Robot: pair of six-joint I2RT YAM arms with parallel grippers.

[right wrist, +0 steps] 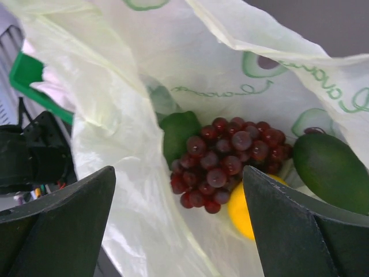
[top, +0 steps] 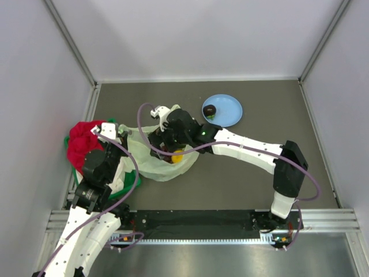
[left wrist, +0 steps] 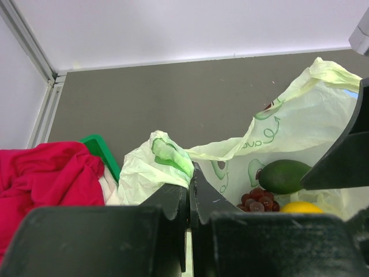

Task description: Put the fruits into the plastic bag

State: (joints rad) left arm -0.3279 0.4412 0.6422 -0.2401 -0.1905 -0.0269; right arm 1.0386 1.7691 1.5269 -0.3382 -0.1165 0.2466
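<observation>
One small dark fruit (top: 209,109) outside bag, on blue plate (top: 232,111), back-right of right claw (right wrist: 179,179), far closer to it than to left claw (left wrist: 189,182). Right claw spread, empty, over plastic bag (top: 164,166) mouth. Grape bunch (right wrist: 228,158), citrus (right wrist: 245,210), green fruit (right wrist: 331,170) inside. Left claw pressed together, pinching bag rim.

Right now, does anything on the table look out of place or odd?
One small dark fruit sits on the blue plate, outside the plastic bag that holds the grapes, green fruit and citrus. Nothing looks spilled or damaged.
</observation>
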